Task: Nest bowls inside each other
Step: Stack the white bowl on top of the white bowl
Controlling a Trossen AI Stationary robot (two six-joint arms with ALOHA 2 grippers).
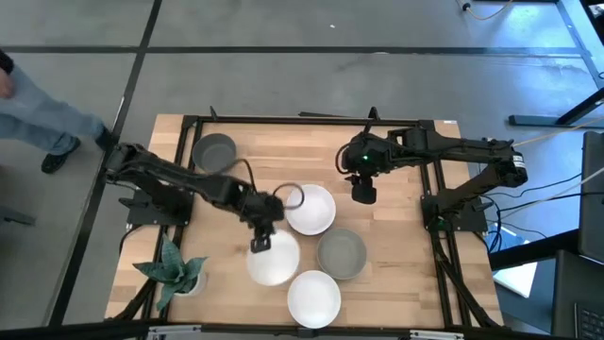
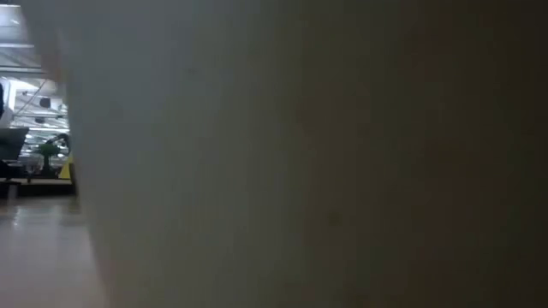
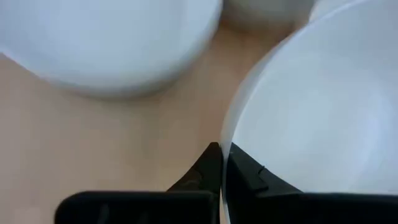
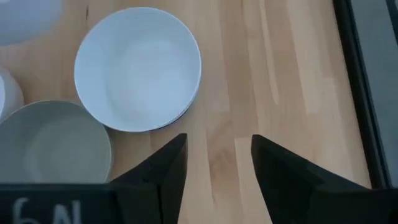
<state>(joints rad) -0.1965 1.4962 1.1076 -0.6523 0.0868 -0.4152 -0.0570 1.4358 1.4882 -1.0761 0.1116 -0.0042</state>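
Note:
Five bowls show in the high view. A white bowl (image 1: 274, 258) is near the table's middle, with my left gripper (image 1: 261, 244) shut on its left rim. Around it are a white bowl (image 1: 311, 210) farther back, a white bowl (image 1: 313, 298) at the near edge, a grey bowl (image 1: 342, 253) to the right and a grey bowl (image 1: 214, 153) at the far left. My right gripper (image 1: 363, 194) hovers open over bare wood right of the far white bowl (image 4: 138, 68); it also sees the grey bowl (image 4: 53, 143). No black bowl shows. My left gripper (image 3: 222, 163) pinches the white bowl's rim (image 3: 226, 146) on its left side, one finger (image 3: 249, 174) inside the bowl and one finger (image 3: 208, 169) outside. The fingers come down from above, slanting from the table's far left. The bowl stays upright; it is lifted off the table.
A small green plant (image 1: 175, 269) stands at the near left corner. A black frame (image 1: 283, 119) runs along the table's edges. Something close and grey (image 2: 300, 154) blocks almost the whole low view. A person's legs (image 1: 38, 118) show on the floor beyond the far left corner.

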